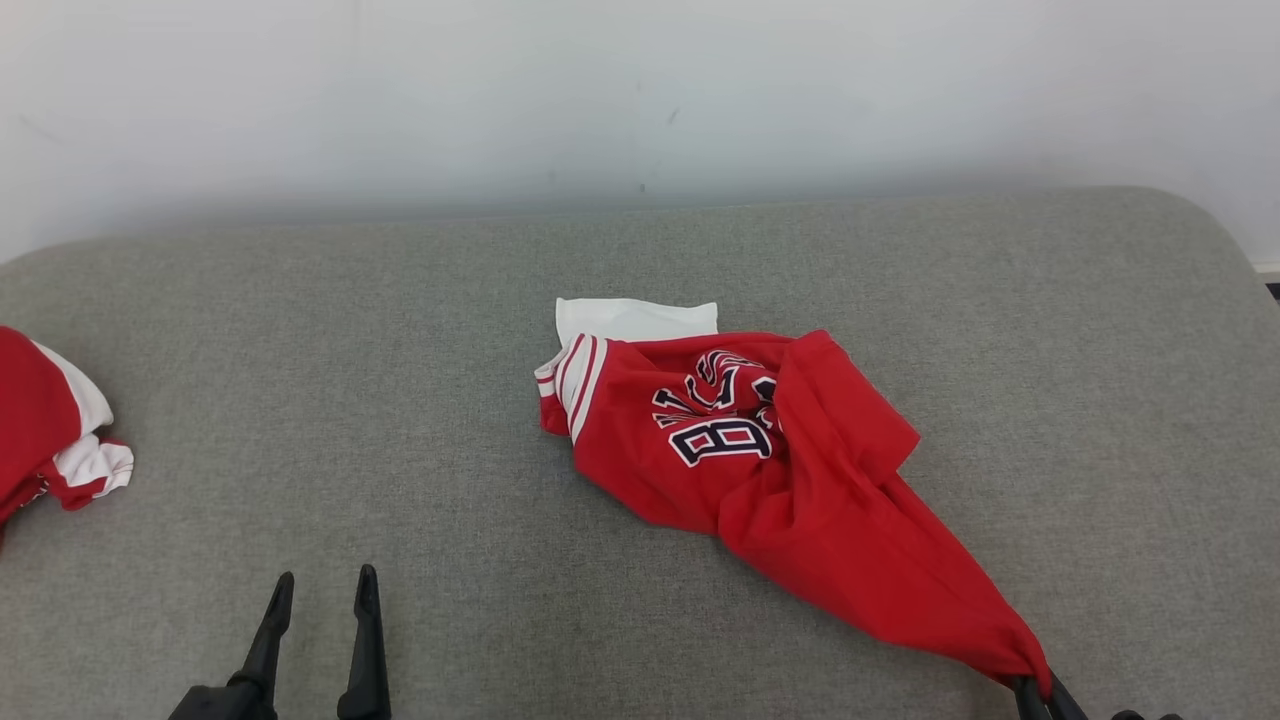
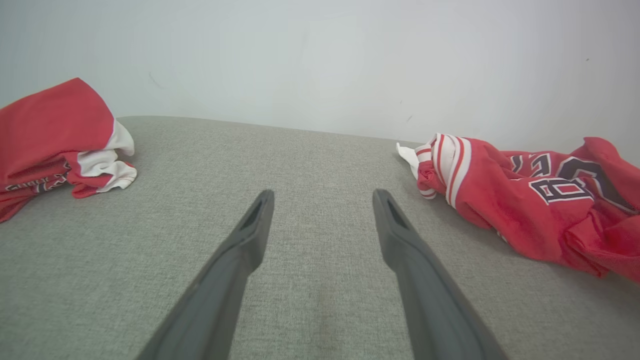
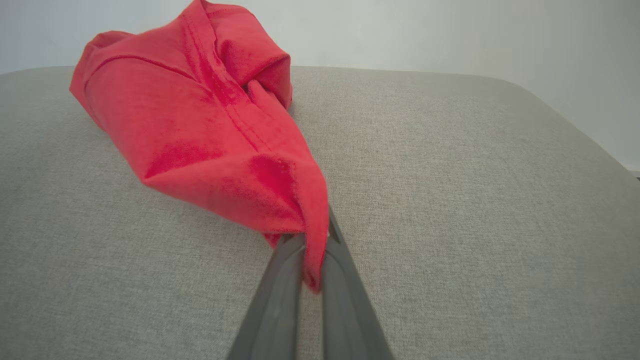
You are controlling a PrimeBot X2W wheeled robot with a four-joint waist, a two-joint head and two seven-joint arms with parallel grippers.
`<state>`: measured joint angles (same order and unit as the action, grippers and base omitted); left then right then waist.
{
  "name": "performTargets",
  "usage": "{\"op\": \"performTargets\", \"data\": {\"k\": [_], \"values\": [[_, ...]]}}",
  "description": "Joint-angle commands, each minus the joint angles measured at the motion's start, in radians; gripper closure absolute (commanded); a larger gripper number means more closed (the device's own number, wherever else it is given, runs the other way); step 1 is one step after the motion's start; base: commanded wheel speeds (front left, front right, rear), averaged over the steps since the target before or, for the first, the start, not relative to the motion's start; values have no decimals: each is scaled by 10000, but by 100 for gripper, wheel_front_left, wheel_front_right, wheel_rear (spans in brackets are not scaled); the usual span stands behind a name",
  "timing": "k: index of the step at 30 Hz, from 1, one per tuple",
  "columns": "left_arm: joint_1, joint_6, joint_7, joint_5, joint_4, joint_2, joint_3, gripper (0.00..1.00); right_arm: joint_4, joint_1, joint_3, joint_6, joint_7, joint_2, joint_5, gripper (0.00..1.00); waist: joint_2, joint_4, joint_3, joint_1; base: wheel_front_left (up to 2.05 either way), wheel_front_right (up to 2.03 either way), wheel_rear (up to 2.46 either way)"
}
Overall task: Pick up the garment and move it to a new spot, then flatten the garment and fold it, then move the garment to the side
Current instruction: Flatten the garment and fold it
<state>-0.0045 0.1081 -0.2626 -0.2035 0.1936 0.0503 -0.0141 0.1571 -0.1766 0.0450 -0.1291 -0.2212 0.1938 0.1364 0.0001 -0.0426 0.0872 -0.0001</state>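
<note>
shirt lies bunched on cushion, wall behind it. Other shirt far left of it, at cushion edge. Left gripper front-left of shirt, well apart. Right gripper at shirt's front-right tip, touching it

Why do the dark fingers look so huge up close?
Left wrist view: the wide-angle lens stretches the open left gripper, blurring its near end. Right wrist view: likewise the right gripper, shut on the garment. Head view: even, soft light.

Grey fabric surface, pale wall
</note>
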Motion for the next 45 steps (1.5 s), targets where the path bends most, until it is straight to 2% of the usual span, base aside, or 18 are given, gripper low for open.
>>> {"op": "performTargets", "data": {"k": [1,2,3,4,5,13,16,19,25,32,39,40,41,42,45], "values": [[-73,36,-29,102,33,2,-39,0,61,39,4,-31,-60,-15,9,100,-1,-29,-6,1,0,0,0],[-67,39,-29,114,46,0,-62,0,164,55,-8,-31,-88,-91,-15,96,-1,-44,-25,1,0,0,0],[-62,43,-29,130,55,0,-79,0,213,105,-26,-31,-139,-177,-6,74,-1,-52,-41,1,0,0,0],[-65,43,-29,139,63,0,-93,0,234,192,-18,-31,-200,-224,-64,47,-1,-58,-57,1,0,0,0],[-71,50,-29,125,66,0,-98,0,231,280,7,-31,-237,-281,-82,0,-1,-60,-73,1,0,0,0],[113,69,-29,23,43,0,-154,0,-734,443,37,-31,-440,-249,-131,0,-1,12,-276,1,0,0,0],[280,11,-29,-25,26,-2,-154,0,-1380,779,423,-31,-448,-174,-15,0,-1,156,-457,1,0,0,0],[312,-5,-29,-33,10,0,-206,0,-1228,955,486,-31,-439,-70,41,0,-1,195,-532,1,0,0,0],[330,-11,-29,-44,-26,-3,-186,0,50,2104,998,-28,-298,54,-135,0,-1,287,-507,1,0,0,0],[75,12,-29,29,13,-2,-15,0,2552,3855,1493,-23,-269,61,-262,0,-1,681,-390,1,0,0,0],[14,37,-29,-1,83,-2,172,0,4639,4699,1798,-23,-247,42,-194,0,-1,1096,-350,1,0,0,0],[15,32,-29,-10,91,1,183,0,4964,4778,1874,-23,-223,27,-214,23,-1,1141,-361,1,0,0,0],[25,18,-29,-24,85,1,196,0,5254,4856,1939,-23,-222,39,-276,51,-1,1176,-364,1,0,0,0],[47,6,-29,-34,83,-2,210,0,5487,4948,2018,-23,-237,-9,-227,100,-1,1201,-375,1,0,0,0],[161,-22,-29,-51,59,-2,172,0,5928,5190,2102,-23,-335,-48,-94,100,-1,1196,-419,1,0,0,0]]}}
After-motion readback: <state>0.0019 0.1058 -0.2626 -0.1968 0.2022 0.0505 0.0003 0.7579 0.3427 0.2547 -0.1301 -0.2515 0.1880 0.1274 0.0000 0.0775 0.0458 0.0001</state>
